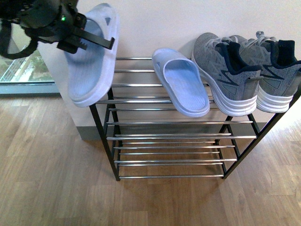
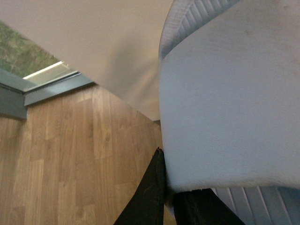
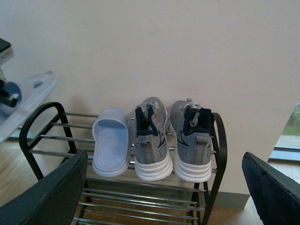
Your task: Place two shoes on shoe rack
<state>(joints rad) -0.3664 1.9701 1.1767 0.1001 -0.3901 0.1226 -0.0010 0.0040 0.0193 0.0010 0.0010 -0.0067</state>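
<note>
Clamping the pale blue slipper [image 2: 234,93] closest to the lens in the left tool [image 1: 94,42], tool closed tight on its strap, sole facing out. Holding it up in the air, tilted, just over the left end of the shoe rack [image 1: 174,136], perhaps brushing the top bars; hard to be sure. Keeping the right tool [image 3: 161,192] spread wide, gripping nothing, facing the rack from a distance.

Resting on the top shelf: second slipper [image 1: 183,82] in the middle, near grey sneaker [image 1: 225,77] just beside it, far grey sneaker [image 1: 277,70] touching that one at the right end, heels out.

Judging the sneakers as already placed. Judging the carried slipper as the last piece, needing lowering onto the free bars beside its partner, then releasing.
</note>
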